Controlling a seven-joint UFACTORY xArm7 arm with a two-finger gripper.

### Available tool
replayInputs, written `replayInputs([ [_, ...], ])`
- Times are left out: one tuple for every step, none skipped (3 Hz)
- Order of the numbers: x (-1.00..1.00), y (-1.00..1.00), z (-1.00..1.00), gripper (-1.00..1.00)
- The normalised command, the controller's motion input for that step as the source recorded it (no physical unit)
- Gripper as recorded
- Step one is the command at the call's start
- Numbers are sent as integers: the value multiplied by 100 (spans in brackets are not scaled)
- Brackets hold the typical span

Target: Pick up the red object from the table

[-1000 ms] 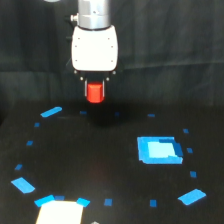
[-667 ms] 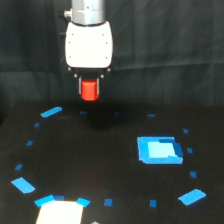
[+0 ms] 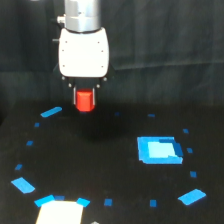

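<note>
Looking at my gripper (image 3: 84,98), I see it clamped on the red object (image 3: 85,101), which pokes out below the white gripper body (image 3: 83,52) between two thin dark fingers (image 3: 74,94). The block hangs in the air, clear of the table (image 3: 110,165), with a soft dark shadow on the surface beneath it. Above the white body I can make out the grey cylinder of the arm (image 3: 82,15) running up out of view. Toward the exterior view's left, a slanted blue tape mark (image 3: 51,112) lies near the block's level. Farther out, toward the exterior view's right, sits the bright blue rectangle (image 3: 159,150), and a white patch (image 3: 59,212) shows at the bottom edge
</note>
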Motion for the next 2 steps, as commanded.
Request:
replayInputs([
  [35,93,100,-100],
  [-38,-98,26,-100],
])
